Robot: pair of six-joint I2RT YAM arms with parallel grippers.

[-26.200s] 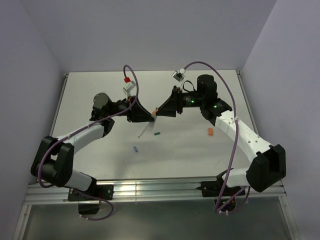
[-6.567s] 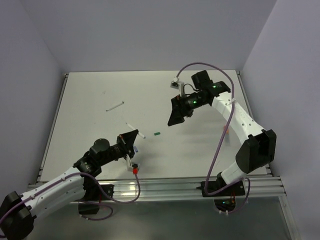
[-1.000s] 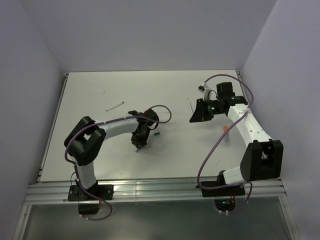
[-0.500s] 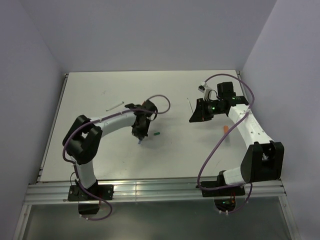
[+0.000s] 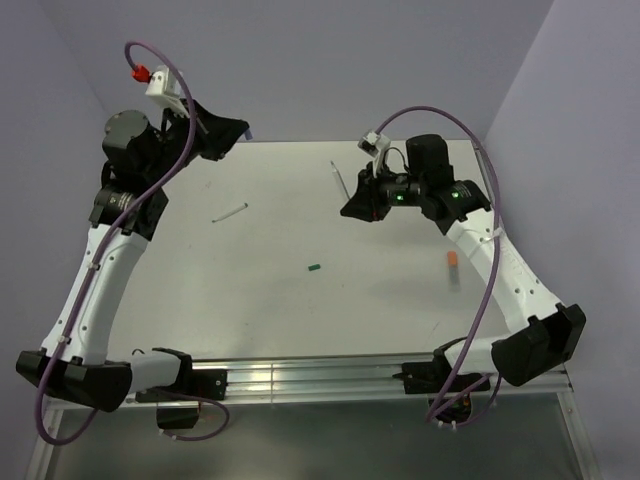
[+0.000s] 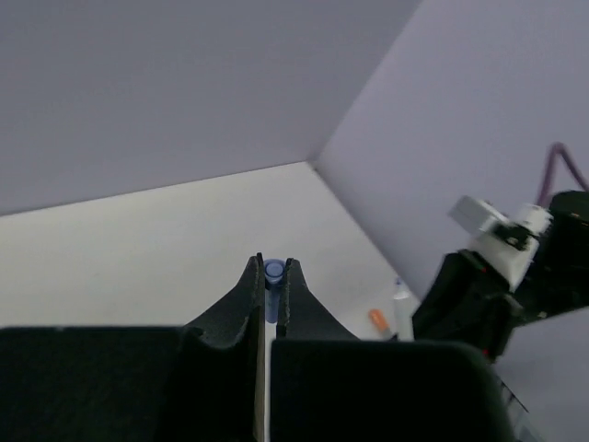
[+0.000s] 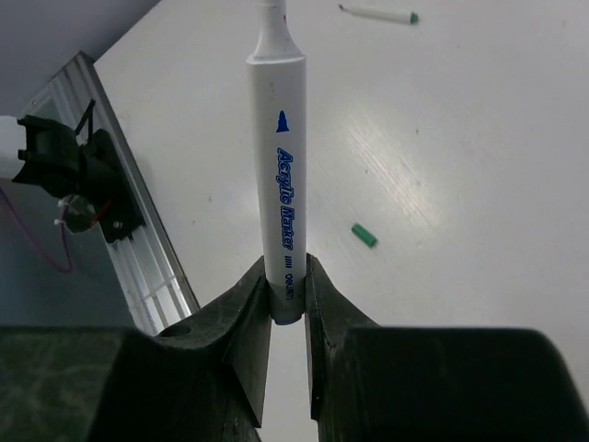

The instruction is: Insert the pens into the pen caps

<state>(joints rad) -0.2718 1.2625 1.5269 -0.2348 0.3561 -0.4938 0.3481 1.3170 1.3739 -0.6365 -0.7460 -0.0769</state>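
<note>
My left gripper is raised high at the back left, shut on the small blue pen cap, which sits upright between the fingertips in the left wrist view. My right gripper hovers over the back middle of the table, shut on the lower end of a white pen printed "Acrylic Marker". That pen points up and away from the jaws. A dark green pen cap lies on the table's middle, also seen as the green cap. A second white pen lies at the left.
A thicker pen with an orange end lies at the right, beneath the right forearm. The metal rail runs along the table's near edge. Grey walls close in the back and both sides. The right arm's gripper shows in the left wrist view.
The left arm has risen from the table's middle to the back left, carrying the blue cap. The right gripper has shifted left with its pen.
</note>
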